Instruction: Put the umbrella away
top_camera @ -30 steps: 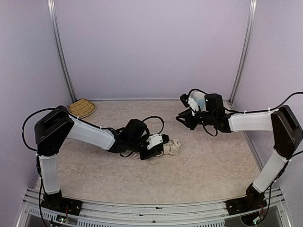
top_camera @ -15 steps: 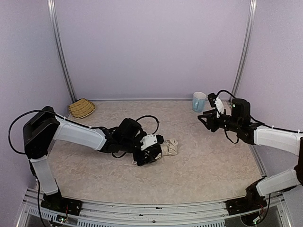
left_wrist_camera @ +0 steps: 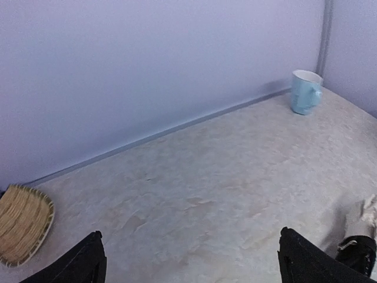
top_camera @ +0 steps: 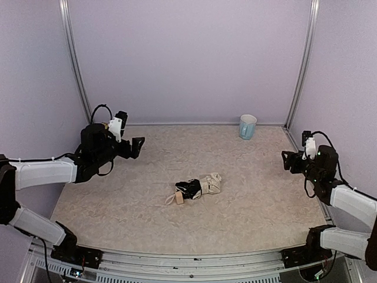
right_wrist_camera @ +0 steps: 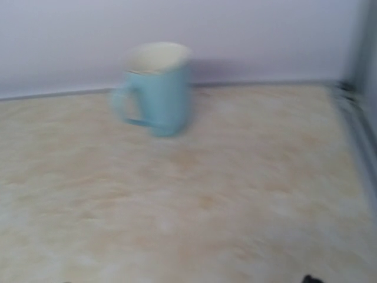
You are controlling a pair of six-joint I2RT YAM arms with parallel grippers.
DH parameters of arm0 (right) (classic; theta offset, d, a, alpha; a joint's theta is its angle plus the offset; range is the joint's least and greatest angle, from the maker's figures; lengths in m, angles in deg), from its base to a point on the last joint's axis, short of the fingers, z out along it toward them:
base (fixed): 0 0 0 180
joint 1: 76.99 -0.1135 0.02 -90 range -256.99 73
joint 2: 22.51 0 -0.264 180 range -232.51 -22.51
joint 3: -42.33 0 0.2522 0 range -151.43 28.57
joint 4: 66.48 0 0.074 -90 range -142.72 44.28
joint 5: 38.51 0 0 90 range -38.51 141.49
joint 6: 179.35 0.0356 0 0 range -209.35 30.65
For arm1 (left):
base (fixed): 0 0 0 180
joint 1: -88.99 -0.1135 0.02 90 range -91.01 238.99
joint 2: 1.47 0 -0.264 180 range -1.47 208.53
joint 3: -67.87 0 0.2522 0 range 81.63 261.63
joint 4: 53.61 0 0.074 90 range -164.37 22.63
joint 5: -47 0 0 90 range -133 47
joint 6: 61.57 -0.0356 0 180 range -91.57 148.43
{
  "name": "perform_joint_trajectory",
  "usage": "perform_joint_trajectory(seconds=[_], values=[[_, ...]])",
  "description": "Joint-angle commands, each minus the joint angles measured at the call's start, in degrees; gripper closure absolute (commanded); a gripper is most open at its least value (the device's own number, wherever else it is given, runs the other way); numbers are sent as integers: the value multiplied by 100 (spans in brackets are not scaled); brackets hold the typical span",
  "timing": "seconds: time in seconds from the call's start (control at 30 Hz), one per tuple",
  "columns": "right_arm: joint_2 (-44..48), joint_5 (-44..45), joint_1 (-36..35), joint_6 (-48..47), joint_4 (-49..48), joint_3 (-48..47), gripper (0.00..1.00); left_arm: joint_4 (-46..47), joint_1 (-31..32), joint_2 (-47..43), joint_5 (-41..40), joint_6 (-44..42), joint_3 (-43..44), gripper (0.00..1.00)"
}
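The folded umbrella (top_camera: 198, 187) lies alone in the middle of the table: cream crinkled fabric, a black part and a tan handle with a strap at its near left end. No gripper touches it. My left gripper (top_camera: 135, 147) hangs above the far left of the table, well away from it. In the left wrist view the left gripper (left_wrist_camera: 191, 262) is open with only bare table between its fingers (left_wrist_camera: 88, 262), and the umbrella (left_wrist_camera: 360, 233) shows at the right edge. My right gripper (top_camera: 287, 160) sits by the right wall, open and empty.
A light blue mug (top_camera: 247, 126) stands at the back right corner; the mug (right_wrist_camera: 156, 88) shows in the blurred right wrist view. A woven straw basket (left_wrist_camera: 20, 230) lies at the back left, hidden behind my left arm in the top view. Walls close three sides.
My left gripper opened, let go of the umbrella and drew back up to the far left. The right arm withdrew to the right wall and opened. The umbrella stays on the table.
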Motion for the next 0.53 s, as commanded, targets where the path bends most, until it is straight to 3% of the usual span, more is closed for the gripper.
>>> perform_joint_trajectory(seconds=[0.0,0.1,0.23,0.5], values=[[267,1515,82,285,-698,574,17,113,-575,-429,-1637,1333,-615,1],[246,2561,82,679,-1000,877,12,347,-844,-800,-2317,1553,-1214,1],[19,3124,82,1052,-929,778,11,478,-1105,-1087,-3044,1613,-1648,1],[-154,3532,82,1165,-879,761,11,962,-1460,-1414,-3171,1496,-2136,1]])
